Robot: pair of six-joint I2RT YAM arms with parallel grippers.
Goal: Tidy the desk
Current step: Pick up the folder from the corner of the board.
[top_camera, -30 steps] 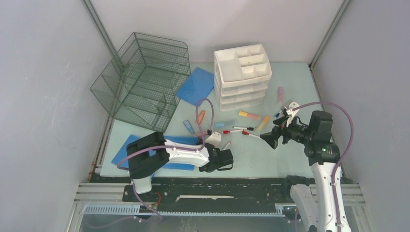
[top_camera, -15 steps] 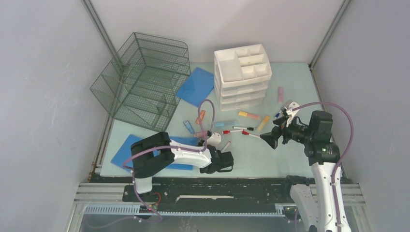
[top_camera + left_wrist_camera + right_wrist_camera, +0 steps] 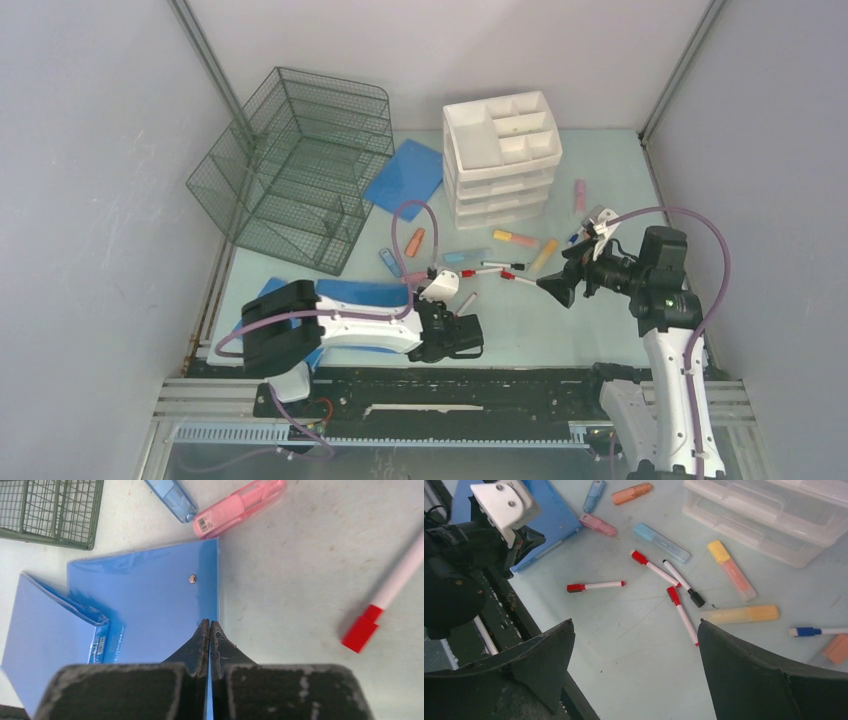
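The desk (image 3: pixel 570 330) is a pale mint-green top strewn with stationery. A blue folder (image 3: pixel 150 605) with a snap button lies flat near its front left, partly under a second blue folder (image 3: pixel 45 630). My left gripper (image 3: pixel 209 622) is shut above the first folder's right edge, and a thin blue strip shows between the jaws. Seen from above, the left gripper (image 3: pixel 430 340) sits low by the front rail. My right gripper (image 3: pixel 635 622) hangs open above bare desk, holding nothing, and in the top view the right gripper (image 3: pixel 553 288) is at the right.
Several markers (image 3: pixel 596 586) and highlighters (image 3: pixel 739 614) lie mid-desk. A pink highlighter (image 3: pixel 237 505) and a blue one (image 3: pixel 172 497) lie just beyond the folder with the snap button. A white drawer unit (image 3: pixel 500 160), a tipped wire rack (image 3: pixel 300 170) and another blue folder (image 3: pixel 405 175) stand behind.
The left gripper's jaws have closed above the blue folder's edge, and the left arm has risen a little. The right arm has not moved.
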